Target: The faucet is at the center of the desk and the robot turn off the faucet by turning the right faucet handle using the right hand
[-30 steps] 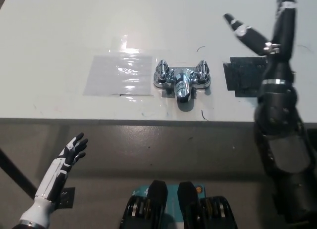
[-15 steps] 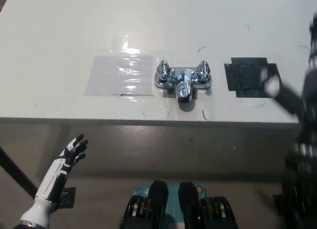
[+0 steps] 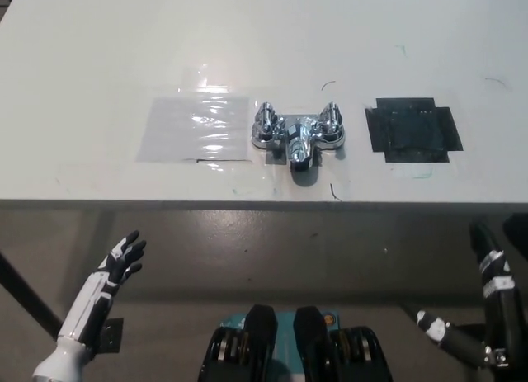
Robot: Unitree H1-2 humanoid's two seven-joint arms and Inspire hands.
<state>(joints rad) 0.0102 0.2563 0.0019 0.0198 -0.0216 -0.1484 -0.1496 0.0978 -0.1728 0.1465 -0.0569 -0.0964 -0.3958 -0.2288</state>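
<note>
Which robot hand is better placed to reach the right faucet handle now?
Right, marginally. The right robot hand hangs below the desk edge at the lower right, on the same side as the right faucet handle. The left robot hand rests at the lower left, fingers spread, with the faucet spout between it and that handle.

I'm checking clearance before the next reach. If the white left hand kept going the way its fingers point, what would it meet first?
The left hand points up and slightly right, toward the desk's front edge. Probably that edge comes first, though depth is unclear.
</note>
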